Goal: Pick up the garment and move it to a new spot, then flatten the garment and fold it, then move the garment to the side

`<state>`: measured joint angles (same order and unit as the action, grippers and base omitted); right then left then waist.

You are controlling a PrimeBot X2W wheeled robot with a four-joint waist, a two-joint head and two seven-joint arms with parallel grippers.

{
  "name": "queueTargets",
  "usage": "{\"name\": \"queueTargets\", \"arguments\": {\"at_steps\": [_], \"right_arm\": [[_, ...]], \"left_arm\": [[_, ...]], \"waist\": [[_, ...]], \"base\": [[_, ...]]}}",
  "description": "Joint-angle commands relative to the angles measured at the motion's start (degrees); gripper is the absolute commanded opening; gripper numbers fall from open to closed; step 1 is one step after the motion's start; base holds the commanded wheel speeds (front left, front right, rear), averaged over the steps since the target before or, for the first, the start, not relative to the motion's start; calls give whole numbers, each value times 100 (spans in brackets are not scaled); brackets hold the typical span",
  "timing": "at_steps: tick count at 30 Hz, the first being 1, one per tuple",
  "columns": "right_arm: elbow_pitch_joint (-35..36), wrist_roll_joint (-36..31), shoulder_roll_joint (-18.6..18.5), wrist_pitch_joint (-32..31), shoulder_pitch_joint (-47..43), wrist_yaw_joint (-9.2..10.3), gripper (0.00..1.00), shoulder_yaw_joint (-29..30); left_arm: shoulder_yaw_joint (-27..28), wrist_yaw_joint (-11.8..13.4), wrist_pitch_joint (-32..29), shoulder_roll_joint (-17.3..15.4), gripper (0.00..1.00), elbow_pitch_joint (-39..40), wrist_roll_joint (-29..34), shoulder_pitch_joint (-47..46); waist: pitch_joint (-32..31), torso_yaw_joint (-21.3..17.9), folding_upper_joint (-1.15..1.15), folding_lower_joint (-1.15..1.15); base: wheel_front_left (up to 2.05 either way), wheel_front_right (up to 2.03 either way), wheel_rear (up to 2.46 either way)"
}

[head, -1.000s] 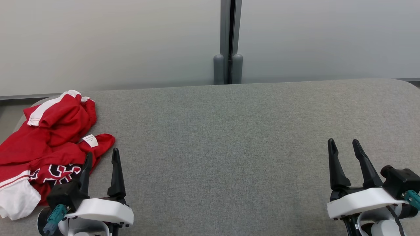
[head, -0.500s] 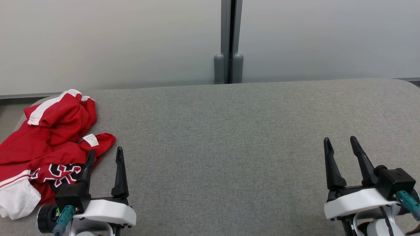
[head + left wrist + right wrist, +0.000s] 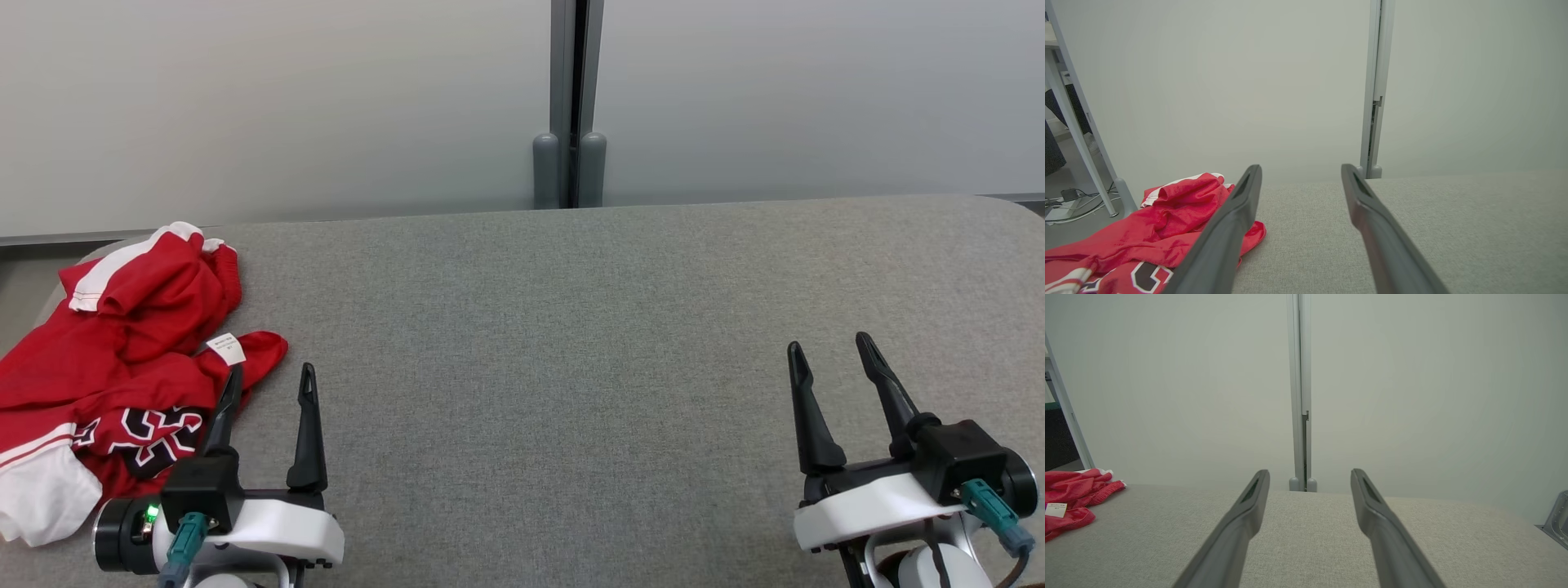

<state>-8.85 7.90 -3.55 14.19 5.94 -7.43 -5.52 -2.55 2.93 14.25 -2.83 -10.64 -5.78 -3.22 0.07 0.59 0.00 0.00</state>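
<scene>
**Both grippers spread and empty, garment crumpled at the left edge**

We start at the left gripper [image 3: 272,371], low in the left of the head view. Its two dark fingers [image 3: 309,425] stand apart with nothing between them, only grey cloth surface and a bit of the red garment showing through the gap. In the left wrist view the gap is just as wide. The finger on the left of that view crosses in front of red fabric, and we cannot tell whether it touches it.

The right gripper [image 3: 829,343], low in the right of the head view, is spread the same way and holds nothing. Its fingers lean slightly toward the upper left of the frame, over bare surface.

Moving outward, the garment [image 3: 122,327] lies crumpled at the left edge of the head view, just beside the left gripper and well apart from the right one. It is red with white bands, and black-and-white lettering [image 3: 139,433] shows near its lower part. A small white tag [image 3: 226,349] sits at its right side, close to the left gripper's nearer fingertip. In the right wrist view the garment shows at the far left.

It all rests on a grey fabric-covered table [image 3: 531,367] with rounded corners. Behind the table stand pale wall panels [image 3: 286,106], split by a grey post [image 3: 569,98] at top centre. A green light [image 3: 152,513] glows on the left wrist housing.
</scene>
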Motion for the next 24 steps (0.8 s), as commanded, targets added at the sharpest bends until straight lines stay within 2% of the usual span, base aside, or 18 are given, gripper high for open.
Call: {"name": "queueTargets", "arguments": {"at_steps": [1,6,24], "right_arm": [[20,-106,-22,68,57,-10,100,-3],[19,-230,-20,118,74,-11,100,-33],[-26,-94,-8,110,64,-11,100,-58]], "left_arm": [[2,43,54,-25,100,6,102,-82],[-6,54,98,-24,100,-9,282,-86],[11,-18,95,-17,100,-85,132,-119]], "waist": [[-1,-1,0,0],[-3,-1,0,0],[-5,-22,0,0]], "base": [[0,0,0],[0,0,0],[0,0,0]]}}
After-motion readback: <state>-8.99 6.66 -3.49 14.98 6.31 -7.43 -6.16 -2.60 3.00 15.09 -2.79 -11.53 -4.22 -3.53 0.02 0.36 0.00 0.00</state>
